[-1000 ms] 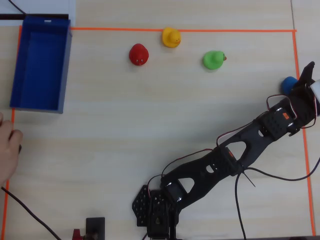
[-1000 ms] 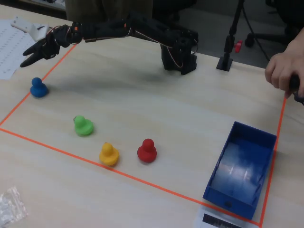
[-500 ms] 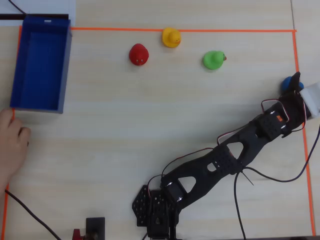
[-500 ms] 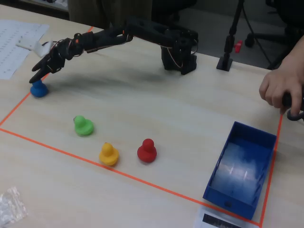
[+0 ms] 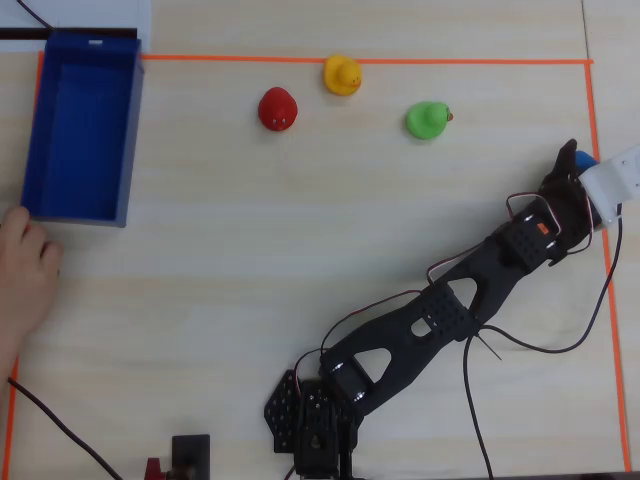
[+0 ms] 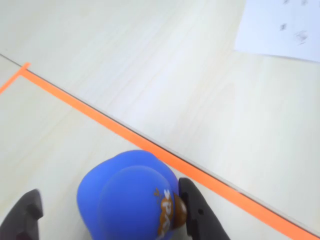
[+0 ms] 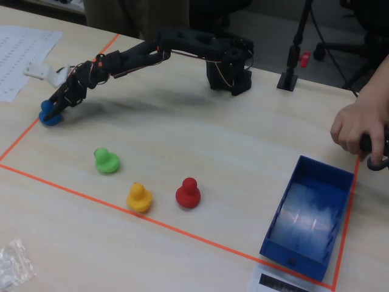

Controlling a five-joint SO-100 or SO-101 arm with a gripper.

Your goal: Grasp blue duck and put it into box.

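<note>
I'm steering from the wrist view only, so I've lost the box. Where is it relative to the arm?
Observer: In the overhead view the box sits at the far left; the gripper is at the far right.
Operator: Anything in the way?
Observer: The red duck, yellow duck and green duck stand along the top edge.
Operator: Is the box free?
Observer: A person's hand rests just below it.

The arm point(image 5: 440, 315) reaches from 6 o'clock out to 3 o'clock, where the gripper point(image 5: 577, 163) covers most of the blue duck point(image 5: 584, 158). Red duck point(image 5: 278, 109), yellow duck point(image 5: 342, 75) and green duck point(image 5: 428, 120) sit near 12; the box point(image 5: 128, 130) lies at 10, a hand point(image 5: 24, 275) below it.
</note>
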